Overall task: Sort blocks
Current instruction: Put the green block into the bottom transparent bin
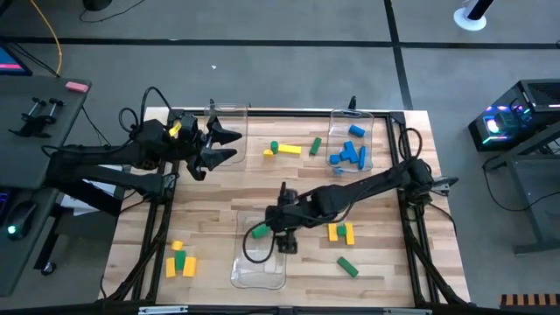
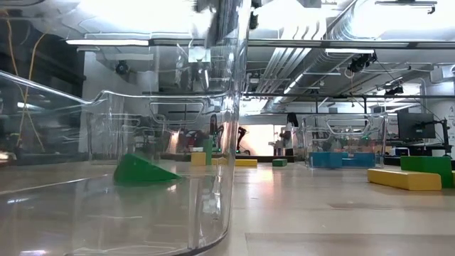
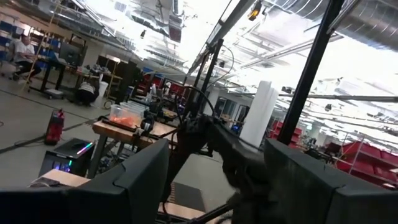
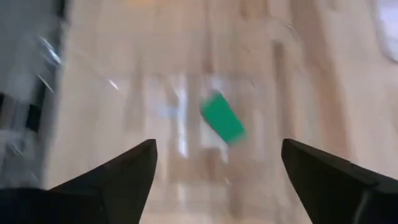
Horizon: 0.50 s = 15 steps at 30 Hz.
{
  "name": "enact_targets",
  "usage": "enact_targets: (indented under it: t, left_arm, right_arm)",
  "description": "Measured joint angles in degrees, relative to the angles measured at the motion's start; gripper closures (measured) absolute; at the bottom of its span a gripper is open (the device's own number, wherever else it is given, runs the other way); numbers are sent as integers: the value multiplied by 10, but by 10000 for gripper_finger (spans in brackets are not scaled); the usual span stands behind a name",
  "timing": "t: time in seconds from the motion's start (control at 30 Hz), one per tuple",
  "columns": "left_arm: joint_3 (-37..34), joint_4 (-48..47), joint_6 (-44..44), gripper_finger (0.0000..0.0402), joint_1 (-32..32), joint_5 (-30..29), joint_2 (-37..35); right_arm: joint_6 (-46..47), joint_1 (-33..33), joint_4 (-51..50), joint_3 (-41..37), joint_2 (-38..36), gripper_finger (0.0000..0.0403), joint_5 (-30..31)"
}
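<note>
We saw the right pincer spread wide above the near clear bin, a green block loose below its fingers, inside that bin. The left pincer hung spread and empty over the far left bin. Blue blocks lay in the far right bin; yellow and green ones were scattered on the surface.

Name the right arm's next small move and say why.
Probably lift the right pincer up from the near bin: its jaws stand open and empty, and the green block lies free below them in that bin.
</note>
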Motion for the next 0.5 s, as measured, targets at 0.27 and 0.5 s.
enact_targets:
  t: [0.27, 0.5]
  left_arm:
    - [0, -7, 0, 154, 0, -10, 0]
    - [0, -12, 0, 154, 0, -10, 0]
  right_arm:
    - [33, 52, -221, -88, -96, 80, 36]
    - [191, 109, -159, -359, -255, 89, -26]
